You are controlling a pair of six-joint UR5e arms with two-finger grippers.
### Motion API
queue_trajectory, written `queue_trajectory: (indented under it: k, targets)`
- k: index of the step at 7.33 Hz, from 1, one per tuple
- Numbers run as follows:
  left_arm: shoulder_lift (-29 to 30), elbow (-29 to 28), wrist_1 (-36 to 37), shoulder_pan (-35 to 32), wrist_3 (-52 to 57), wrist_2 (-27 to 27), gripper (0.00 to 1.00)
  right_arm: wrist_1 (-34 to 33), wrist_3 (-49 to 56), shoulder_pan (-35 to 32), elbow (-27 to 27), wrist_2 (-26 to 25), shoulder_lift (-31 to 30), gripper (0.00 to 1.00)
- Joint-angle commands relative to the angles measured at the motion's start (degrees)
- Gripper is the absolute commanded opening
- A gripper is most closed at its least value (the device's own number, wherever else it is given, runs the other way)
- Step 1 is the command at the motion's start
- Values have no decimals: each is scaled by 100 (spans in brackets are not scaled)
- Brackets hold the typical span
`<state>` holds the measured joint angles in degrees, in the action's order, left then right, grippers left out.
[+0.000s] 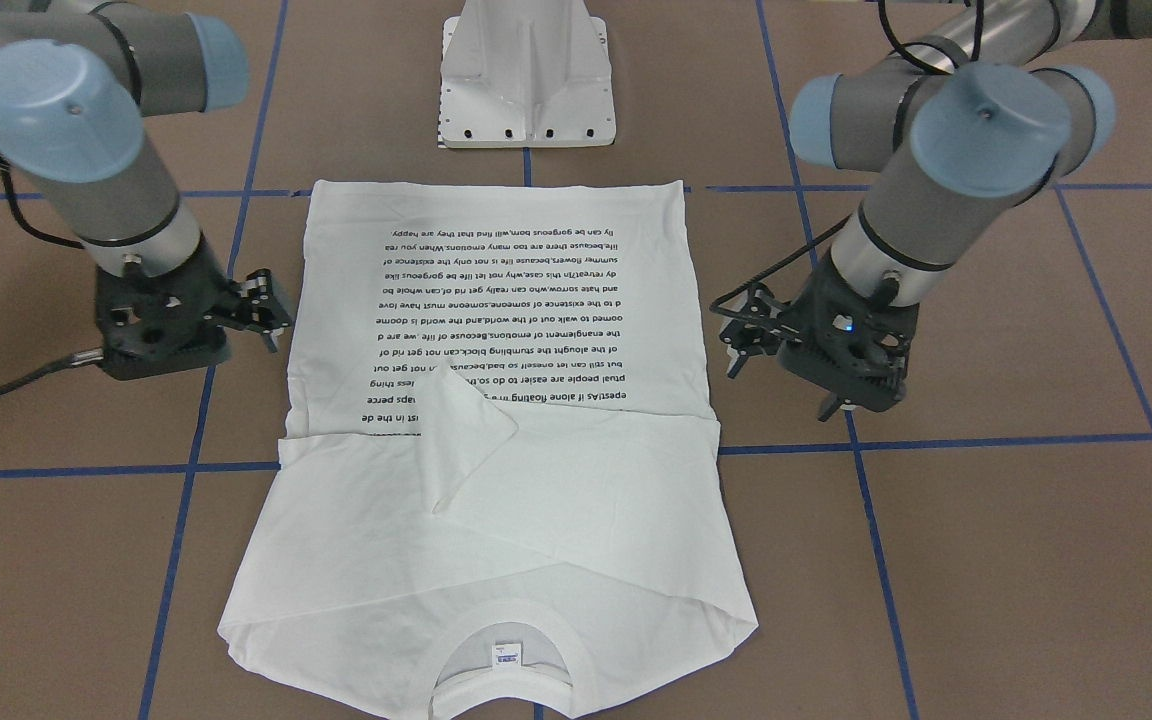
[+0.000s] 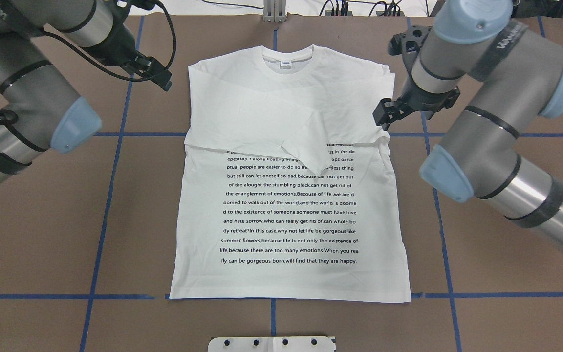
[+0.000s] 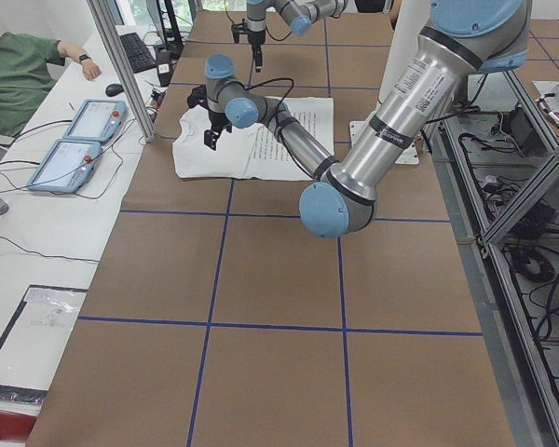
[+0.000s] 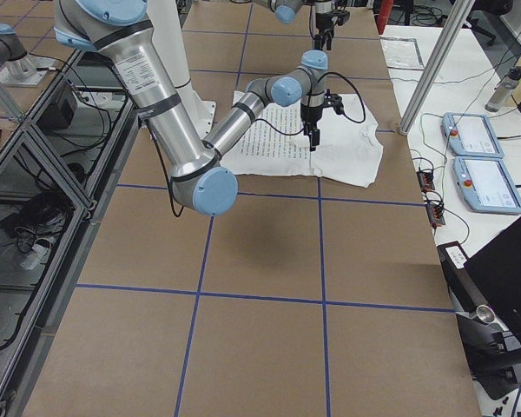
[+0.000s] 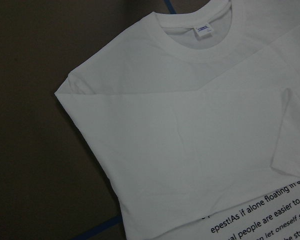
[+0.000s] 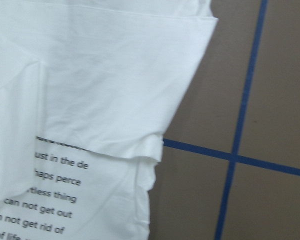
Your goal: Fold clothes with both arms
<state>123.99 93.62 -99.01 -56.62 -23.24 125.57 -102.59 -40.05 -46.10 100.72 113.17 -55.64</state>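
The white T-shirt (image 2: 286, 215) lies flat on the brown table, printed text up. Its collar (image 2: 289, 56) is on the far side from me, and both sleeves are folded in across the chest (image 2: 306, 146). In the front-facing view (image 1: 496, 300) the collar is nearest the camera. My left gripper (image 2: 160, 78) hovers just off the shirt's left shoulder; it looks open and empty, and it also shows in the front-facing view (image 1: 741, 335). My right gripper (image 2: 383, 113) hovers at the shirt's right edge near the sleeve fold, also open and empty, and shows in the front-facing view (image 1: 271, 310). Neither wrist view shows fingers, only the shirt (image 5: 180, 140) (image 6: 100, 85) and the table.
The white pedestal base (image 1: 526, 90) stands at the shirt's hem side. Blue tape lines (image 2: 110, 195) grid the brown table. A seated person in green (image 3: 19, 74) and control tablets (image 3: 74, 140) are beyond the far table edge.
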Motion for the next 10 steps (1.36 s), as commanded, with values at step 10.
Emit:
queue_trajectory:
  k: [10]
  targets:
    - [-429,-20,-48,-534,997,355,100,1558,-1532,1332,-3639,-1473,2356,70]
